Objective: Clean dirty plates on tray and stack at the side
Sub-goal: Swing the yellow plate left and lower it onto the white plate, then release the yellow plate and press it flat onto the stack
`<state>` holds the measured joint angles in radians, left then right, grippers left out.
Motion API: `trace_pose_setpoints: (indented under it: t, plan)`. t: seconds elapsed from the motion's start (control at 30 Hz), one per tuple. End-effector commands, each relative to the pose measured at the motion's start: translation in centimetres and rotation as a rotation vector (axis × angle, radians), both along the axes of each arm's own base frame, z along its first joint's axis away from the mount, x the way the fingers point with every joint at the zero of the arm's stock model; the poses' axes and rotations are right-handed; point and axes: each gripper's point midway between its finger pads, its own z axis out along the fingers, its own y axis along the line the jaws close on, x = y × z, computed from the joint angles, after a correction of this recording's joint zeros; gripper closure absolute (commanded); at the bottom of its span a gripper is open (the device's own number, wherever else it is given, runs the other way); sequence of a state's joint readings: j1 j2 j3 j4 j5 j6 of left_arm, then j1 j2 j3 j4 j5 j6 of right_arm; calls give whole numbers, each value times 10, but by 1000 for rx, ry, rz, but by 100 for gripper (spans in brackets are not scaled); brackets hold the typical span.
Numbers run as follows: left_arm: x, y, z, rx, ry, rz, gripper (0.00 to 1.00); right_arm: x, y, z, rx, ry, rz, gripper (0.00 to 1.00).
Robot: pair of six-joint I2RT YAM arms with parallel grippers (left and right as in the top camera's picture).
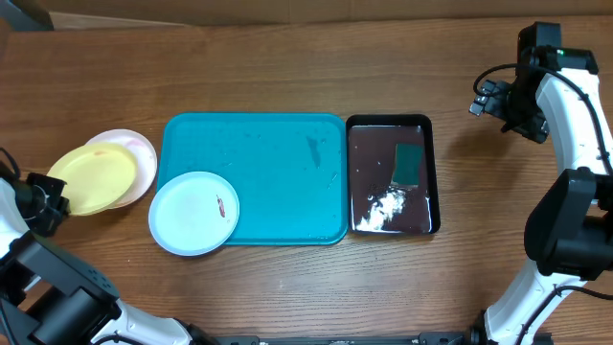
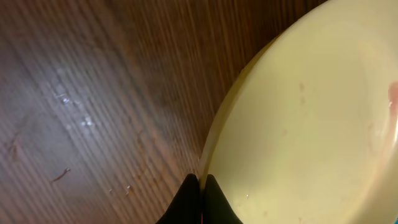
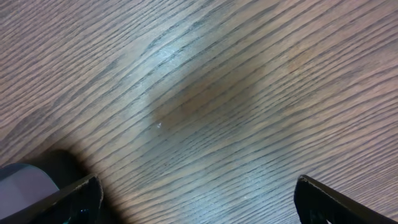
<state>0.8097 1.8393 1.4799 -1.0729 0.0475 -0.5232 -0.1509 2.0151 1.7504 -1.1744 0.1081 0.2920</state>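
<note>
The pale blue plate (image 1: 194, 213), smeared with red, overhangs the tray (image 1: 278, 172) at its 7 o'clock corner. At the tray's 9 o'clock, the left gripper (image 2: 200, 186) pinches the rim of the yellow-green plate (image 1: 93, 179), which is held in the air above the white plate (image 1: 144, 153). Far off at 2 o'clock, the right gripper (image 3: 198, 186) gapes wide, holding nothing.
</note>
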Motion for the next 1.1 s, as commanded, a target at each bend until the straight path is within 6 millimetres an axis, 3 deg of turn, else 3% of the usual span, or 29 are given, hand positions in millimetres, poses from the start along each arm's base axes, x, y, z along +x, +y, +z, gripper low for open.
trace_pose_setpoints:
  t: [0.0,0.03,0.07,0.1,0.13,0.2,0.27,0.43,0.63,0.7,0.83,0.93,1.07]
  plan:
    - [11,-9,6,2,-37,-47,94,4,-2,8,-6,-24,-6,0]
    - [11,-9,6,7,-34,-49,89,4,-2,8,-6,-24,-6,0]
    - [12,-9,6,8,-35,-52,78,4,-2,8,-6,-24,-6,0]
    - [13,-9,6,10,-37,-54,56,4,-2,8,-6,-24,-6,0]
    - [14,-9,6,10,-38,-55,26,4,-2,8,-6,-24,-6,0]
    - [15,-11,6,-2,-46,-57,10,4,-2,8,-6,-24,-6,0]
    - [21,-20,7,-38,-76,-90,9,4,-2,8,-6,-24,-6,0]
    - [64,-75,18,-168,-256,-371,9,4,-2,8,-6,-24,-6,0]
    - [89,-139,17,-181,-219,-600,3,4,-2,8,-6,-24,-6,0]
    - [88,-149,12,-141,-146,-628,4,4,-2,8,-6,-24,-6,0]
    - [78,-170,7,-137,-45,-654,19,4,-2,8,-6,-24,-6,0]
    - [76,-183,7,-147,-24,-699,20,4,-2,8,-6,-24,-6,0]
    - [80,-172,10,-87,-22,-641,20,4,-2,8,-6,-24,-6,0]
